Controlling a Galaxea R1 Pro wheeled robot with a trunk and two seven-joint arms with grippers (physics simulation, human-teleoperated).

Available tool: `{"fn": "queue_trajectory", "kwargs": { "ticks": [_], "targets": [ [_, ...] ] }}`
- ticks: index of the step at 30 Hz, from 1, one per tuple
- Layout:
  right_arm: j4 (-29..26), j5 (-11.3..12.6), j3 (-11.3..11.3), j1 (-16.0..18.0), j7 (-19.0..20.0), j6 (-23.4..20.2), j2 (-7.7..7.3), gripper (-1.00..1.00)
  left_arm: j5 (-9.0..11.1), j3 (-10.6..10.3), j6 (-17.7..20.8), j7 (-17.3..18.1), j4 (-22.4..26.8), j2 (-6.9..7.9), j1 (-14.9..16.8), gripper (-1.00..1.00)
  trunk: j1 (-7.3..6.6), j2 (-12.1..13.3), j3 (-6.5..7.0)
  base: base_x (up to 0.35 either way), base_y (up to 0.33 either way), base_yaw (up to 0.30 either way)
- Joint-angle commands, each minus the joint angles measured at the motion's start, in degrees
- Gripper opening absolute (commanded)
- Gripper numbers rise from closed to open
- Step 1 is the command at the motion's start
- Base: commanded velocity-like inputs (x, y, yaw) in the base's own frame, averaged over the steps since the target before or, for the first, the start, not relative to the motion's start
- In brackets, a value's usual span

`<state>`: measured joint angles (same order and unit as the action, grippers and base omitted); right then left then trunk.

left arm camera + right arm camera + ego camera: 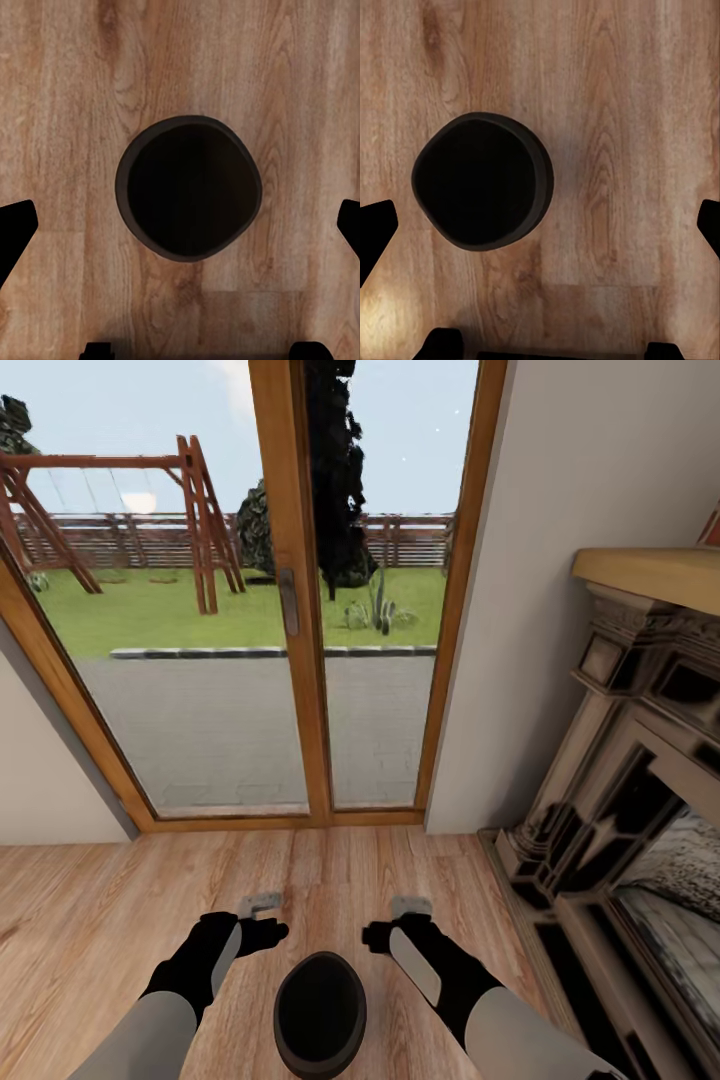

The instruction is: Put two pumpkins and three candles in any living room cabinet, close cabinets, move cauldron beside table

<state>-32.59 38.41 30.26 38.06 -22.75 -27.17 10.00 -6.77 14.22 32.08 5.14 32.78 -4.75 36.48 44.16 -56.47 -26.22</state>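
Sitting on floor (120,880): cauldron (320,1015)

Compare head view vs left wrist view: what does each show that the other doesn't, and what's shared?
Head view: glass door with a garden and swing set outside, a fireplace toward the robot's right, and the left pincer and right pincer held above the floor, on either side of the cauldron.

Left wrist view: a straight-down look into the cauldron's round dark mouth, framed between that pincer's wide-apart fingertips.

Both: the black cauldron standing on the wood floor, nothing gripping it.
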Motion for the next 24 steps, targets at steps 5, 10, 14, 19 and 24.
{"fn": "queue_trajectory", "kwargs": {
  "ticks": [5,10,14,19,24],
  "targets": [
    [0.0,0.0,0.7,0.0,0.0,1.6,0.00,1.00,0.0,0.0,0.3,-0.1,0.0,0.02,0.0,1.00,1.10,-2.0,-0.90,0.000,0.000,0.000],
    [0.0,0.0,0.8,0.0,0.0,2.0,0.00,1.00,0.0,0.0,0.7,-0.3,0.0,0.07,0.0,1.00,2.20,-4.0,-1.80,0.000,0.000,0.000],
    [0.0,0.0,0.8,0.0,0.0,2.0,0.00,1.00,0.0,0.1,1.0,-0.4,0.0,0.20,0.0,1.00,3.08,-5.6,-2.52,0.000,0.000,0.000],
    [0.0,0.0,0.8,0.0,0.0,2.0,0.00,1.00,-0.1,0.1,1.2,-0.5,-0.1,0.25,0.1,1.00,3.74,-6.8,-3.06,0.000,0.000,0.000],
    [0.0,0.0,0.8,0.0,0.0,2.0,0.00,1.00,-0.1,0.1,1.2,-0.5,-0.1,0.28,0.1,1.00,3.74,-6.8,-3.06,0.000,0.000,0.000]
  ]
}}
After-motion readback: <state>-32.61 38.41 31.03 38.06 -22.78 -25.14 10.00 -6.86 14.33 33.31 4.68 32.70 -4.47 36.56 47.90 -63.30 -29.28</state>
